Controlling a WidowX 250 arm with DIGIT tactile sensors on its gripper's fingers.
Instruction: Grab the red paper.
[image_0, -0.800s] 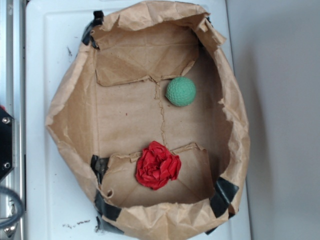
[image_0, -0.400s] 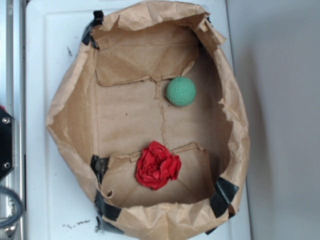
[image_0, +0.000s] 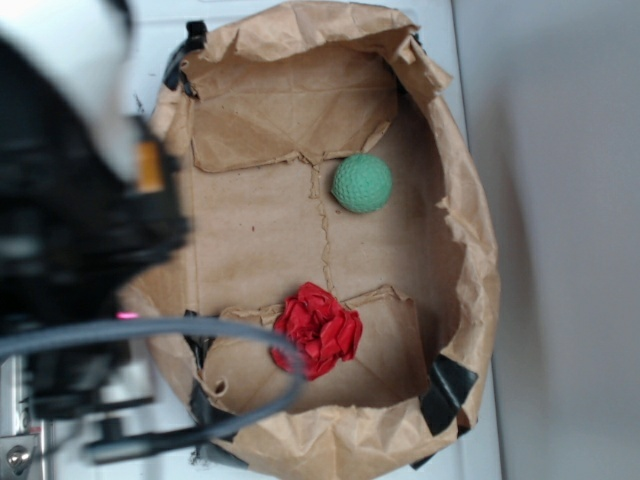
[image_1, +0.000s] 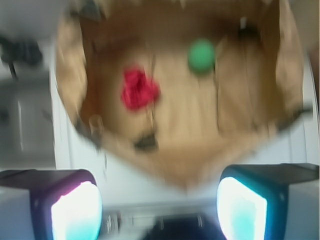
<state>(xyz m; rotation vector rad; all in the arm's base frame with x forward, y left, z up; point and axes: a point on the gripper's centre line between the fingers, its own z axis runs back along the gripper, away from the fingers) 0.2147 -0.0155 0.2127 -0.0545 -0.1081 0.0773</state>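
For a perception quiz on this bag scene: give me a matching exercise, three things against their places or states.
Things:
1. red paper
2. green ball
3. gripper

Places or states:
A. open, outside the brown paper bag, holding nothing
B. on a folded flap of the bag's floor
C. on the bag's floor, beside the centre seam

Pairs: 1-B, 2-C, 3-A

We see a robot test bench, not a home: a cut-down brown paper bag (image_0: 330, 240) taped at its corners with black tape (image_0: 445, 392) sits on a plain white tabletop (image_0: 100, 90), beside a metal rail (image_0: 15, 455).
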